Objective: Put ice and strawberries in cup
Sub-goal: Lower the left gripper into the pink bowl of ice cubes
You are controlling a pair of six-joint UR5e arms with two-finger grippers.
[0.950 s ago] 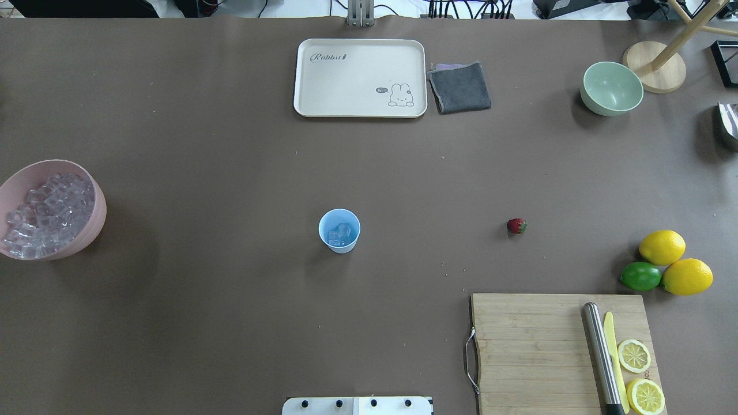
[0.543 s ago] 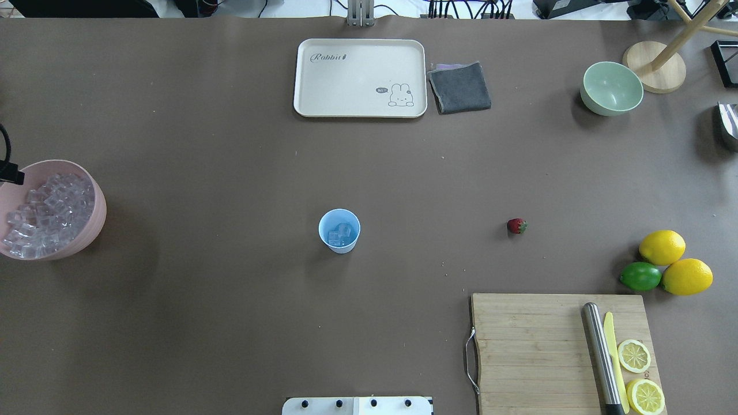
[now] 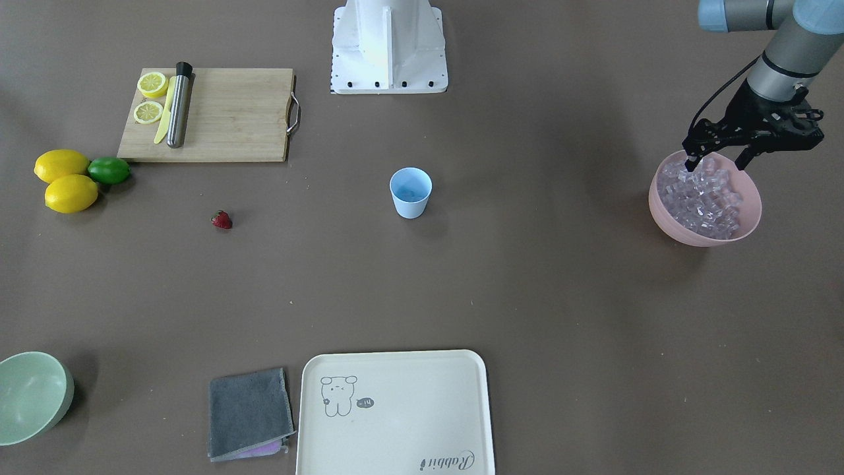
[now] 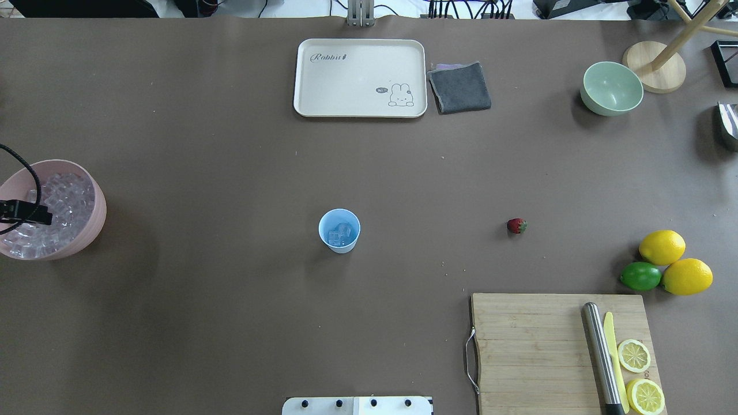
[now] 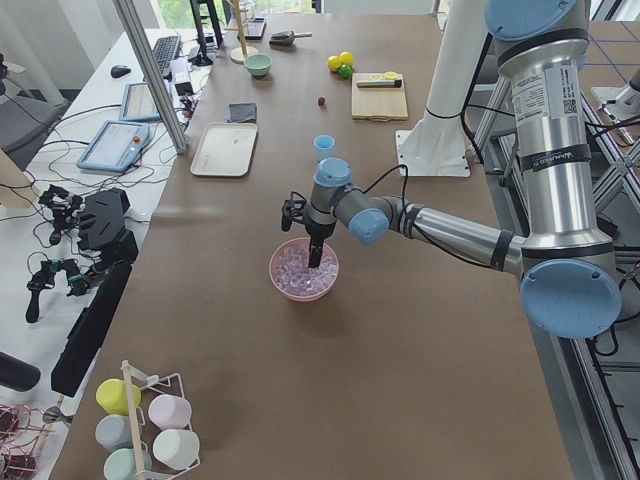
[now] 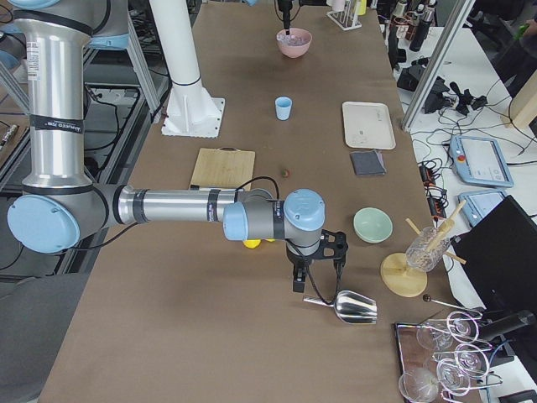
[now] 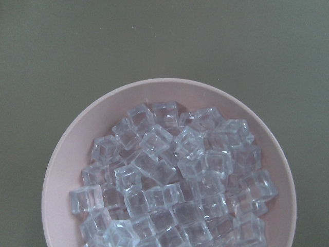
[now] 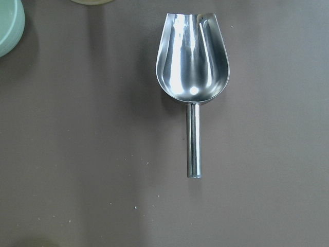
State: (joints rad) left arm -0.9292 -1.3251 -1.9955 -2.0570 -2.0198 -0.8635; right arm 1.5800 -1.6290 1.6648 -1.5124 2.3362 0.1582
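Note:
The light blue cup (image 4: 339, 230) stands mid-table with a few ice cubes in it; it also shows in the front view (image 3: 410, 191). The strawberry (image 4: 516, 225) lies on the table to its right, also seen from the front (image 3: 221, 220). The ice (image 7: 175, 175) fills a pink bowl (image 3: 705, 236) at the table's left end. My left gripper (image 3: 715, 163) is open and empty just above the ice, at the bowl's robot-side rim. My right gripper (image 6: 312, 281) hovers over a metal scoop (image 8: 193, 62); it is open and empty.
A cutting board (image 4: 536, 346) with lemon halves, a knife and a steel rod lies near right. Two lemons and a lime (image 4: 640, 276) lie beside it. A cream tray (image 4: 360, 78), a grey cloth (image 4: 459, 87) and a pale green bowl (image 4: 612, 87) stand at the far side.
My left gripper has come into the overhead view from the left edge and moved over the pink bowl of ice. The cup and the strawberry have not moved.

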